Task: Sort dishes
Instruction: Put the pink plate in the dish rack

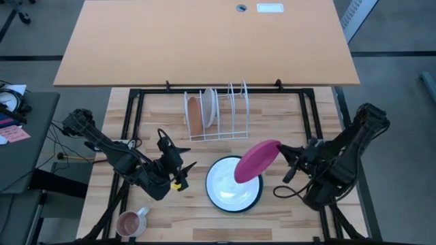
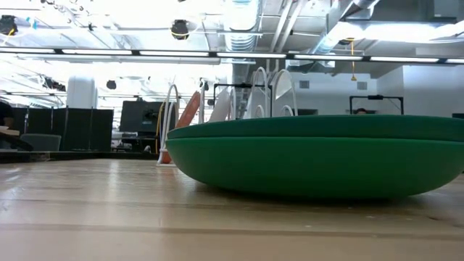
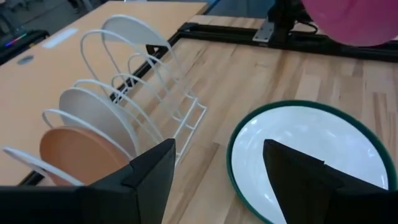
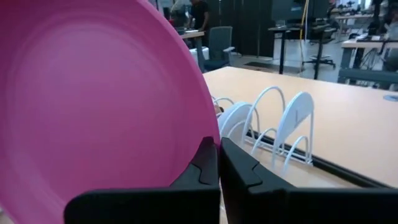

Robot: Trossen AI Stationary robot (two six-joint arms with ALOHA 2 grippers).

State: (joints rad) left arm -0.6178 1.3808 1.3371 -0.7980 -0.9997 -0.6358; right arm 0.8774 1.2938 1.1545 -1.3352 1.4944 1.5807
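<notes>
Above the green-rimmed plate (image 1: 234, 184), the right gripper (image 1: 281, 153) pinches the magenta plate (image 1: 257, 161) by its rim, tilted. To slot it well, stand it upright and line it with a free gap in the wire rack (image 1: 218, 112). Left of the plates, the left gripper (image 1: 182, 165) waits with fingers spread.

My pink plate (image 4: 99, 106) runs off the wrist picture's edge and hides whatever lies behind it. Overhead, it covers part of the green plate (image 1: 216, 197). In the low view that green plate blocks the rack's (image 2: 261, 90) base, and both my grippers are out of frame.
</notes>
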